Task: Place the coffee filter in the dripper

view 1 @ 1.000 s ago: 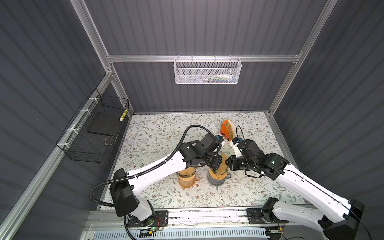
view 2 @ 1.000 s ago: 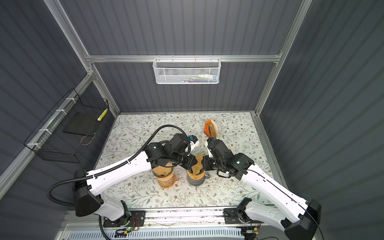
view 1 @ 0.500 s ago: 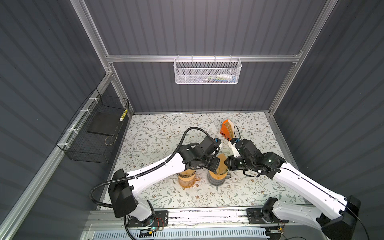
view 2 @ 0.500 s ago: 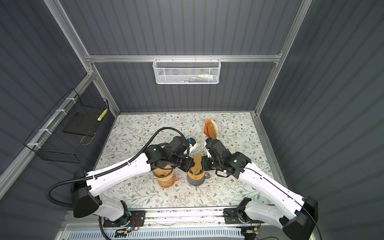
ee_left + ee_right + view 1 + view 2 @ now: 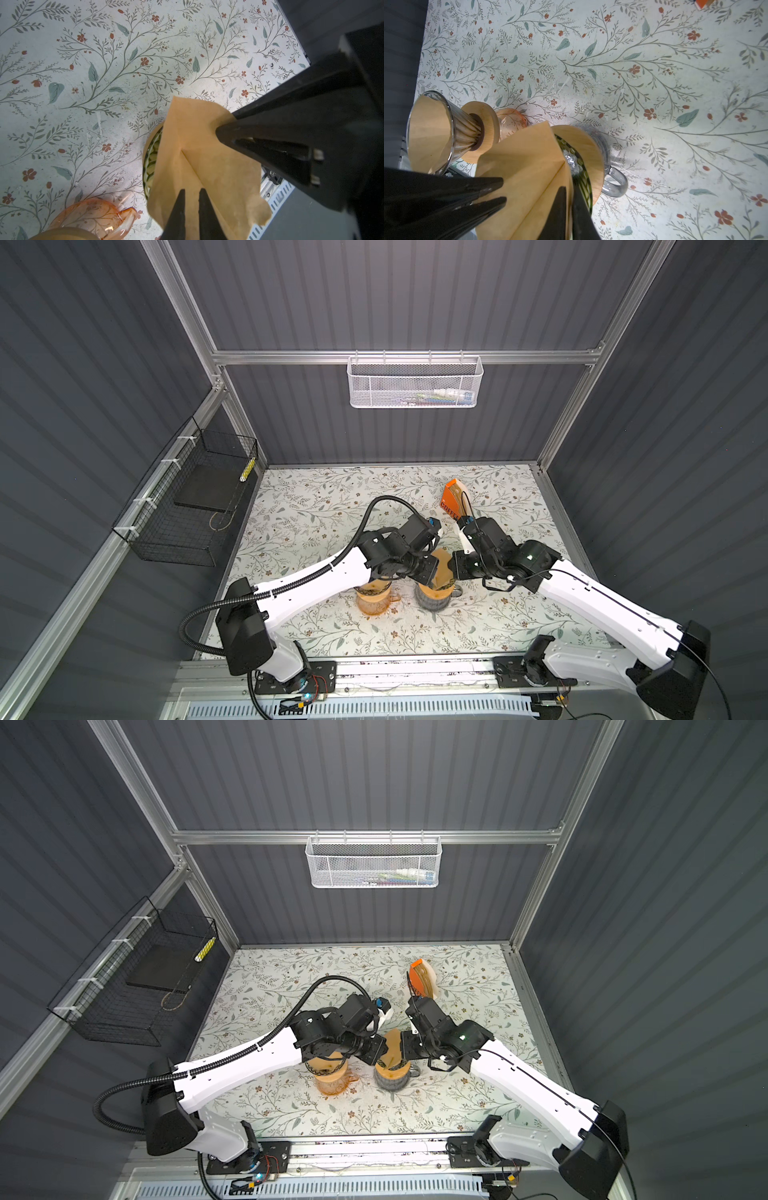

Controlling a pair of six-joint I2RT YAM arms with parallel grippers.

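A brown paper coffee filter (image 5: 444, 568) (image 5: 392, 1046) hangs partly spread over the mouth of the green-patterned dripper (image 5: 151, 158) (image 5: 581, 180). The dripper sits on a wooden collar (image 5: 591, 149) on a grey glass mug (image 5: 434, 601). My left gripper (image 5: 192, 193) (image 5: 432, 568) is slightly open at one side of the filter (image 5: 203, 162). From the opposite side, my right gripper (image 5: 569, 193) (image 5: 455, 568) pinches the filter's (image 5: 529, 166) folded edge. How deep the filter's tip sits in the dripper is hidden.
Just left of the grey mug stands a clear glass dripper holding its own filter (image 5: 431, 133) on a pink mug (image 5: 374, 597). An orange filter box (image 5: 453, 499) stands behind the grippers. A white mesh basket (image 5: 413, 383) hangs on the back wall, a black wire basket (image 5: 195, 506) on the left wall.
Both grippers have sunk slightly with the filter toward the dripper. The right jaws have closed a little tighter on the paper.
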